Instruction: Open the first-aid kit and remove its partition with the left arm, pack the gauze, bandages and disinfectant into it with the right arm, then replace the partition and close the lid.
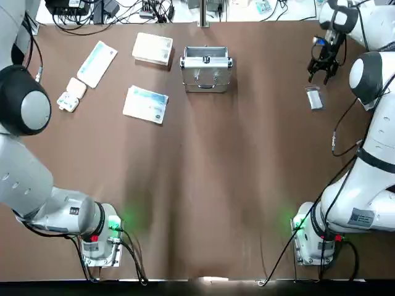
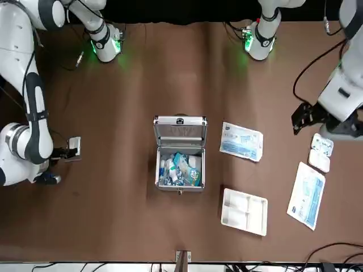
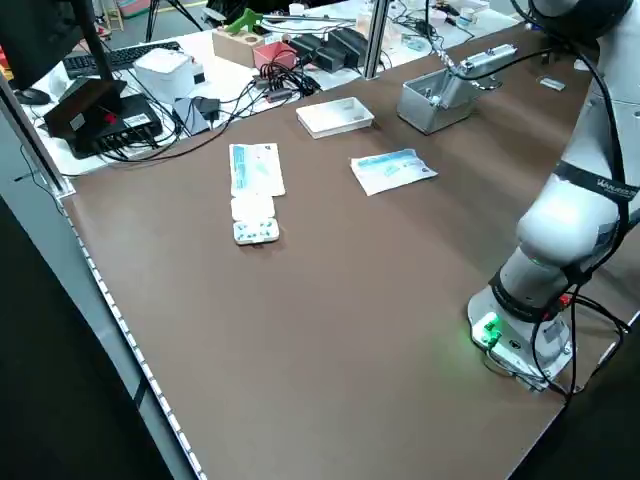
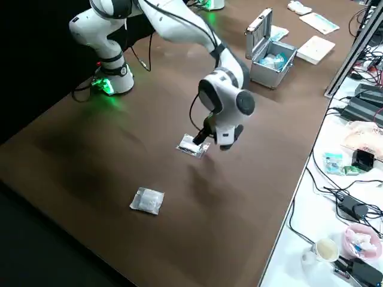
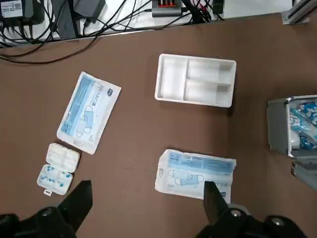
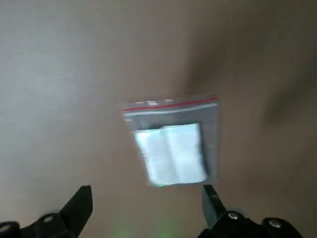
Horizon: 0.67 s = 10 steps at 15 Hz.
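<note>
Table [image 1: 203,185]: we see a matte brown top; cables and electronics crowd the white bench behind it.
Case [image 2: 180,153]: our ribbed metal box stands lid-up mid-table, blue-white packets inside.
Partition [image 2: 244,211]: moulded cream tray, three wells, lying just beside the case.
Right gripper [image 6: 146,210]: fingers spread, empty, above a clear zip bag [image 6: 171,144] holding a white pad.
Left gripper [image 5: 146,210]: fingers apart, holding nothing, over the flat printed packet [image 5: 194,172].

Brown table [image 1: 203,185], matte, fills most views. White bench [image 4: 335,197] along its far edge w/ black cables [image 1: 80,15], power bricks, misc. clutter, a keyboard [image 3: 110,58]. Dark surroundings, possibly floor, beyond the near edge.
</note>
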Each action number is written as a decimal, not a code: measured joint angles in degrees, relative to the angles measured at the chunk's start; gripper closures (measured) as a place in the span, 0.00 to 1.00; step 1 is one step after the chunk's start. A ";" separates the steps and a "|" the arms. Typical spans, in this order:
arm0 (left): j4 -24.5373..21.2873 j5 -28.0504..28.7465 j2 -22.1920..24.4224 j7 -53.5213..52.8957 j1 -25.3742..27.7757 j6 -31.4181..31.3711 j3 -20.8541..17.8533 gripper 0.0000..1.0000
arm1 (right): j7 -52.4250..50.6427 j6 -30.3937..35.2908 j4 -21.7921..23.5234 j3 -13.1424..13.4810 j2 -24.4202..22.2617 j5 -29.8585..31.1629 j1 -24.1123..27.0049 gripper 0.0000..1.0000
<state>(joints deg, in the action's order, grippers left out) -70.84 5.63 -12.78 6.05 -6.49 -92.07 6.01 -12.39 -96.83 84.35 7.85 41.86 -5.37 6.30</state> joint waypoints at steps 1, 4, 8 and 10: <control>-0.21 -0.64 0.61 -0.90 0.60 0.70 -0.01 0.01 | -0.35 -1.62 1.26 -0.01 0.48 1.29 0.42 0.02; -0.83 -2.18 1.51 -3.39 2.82 1.45 -0.05 0.00 | -0.51 -5.10 4.95 -0.28 1.36 2.75 0.36 0.05; -1.47 -3.81 1.91 -4.06 4.33 1.53 -0.05 0.00 | -0.51 -5.38 6.31 -0.61 1.48 3.13 -0.50 0.11; -1.75 -3.89 1.91 -4.03 4.23 1.53 0.14 0.00 | -0.51 -5.57 6.31 -0.66 1.47 3.14 -0.78 0.14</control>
<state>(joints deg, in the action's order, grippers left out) -72.58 1.73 -10.87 2.02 -2.26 -90.54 6.16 -12.90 -102.40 90.66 7.20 43.33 -2.22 5.52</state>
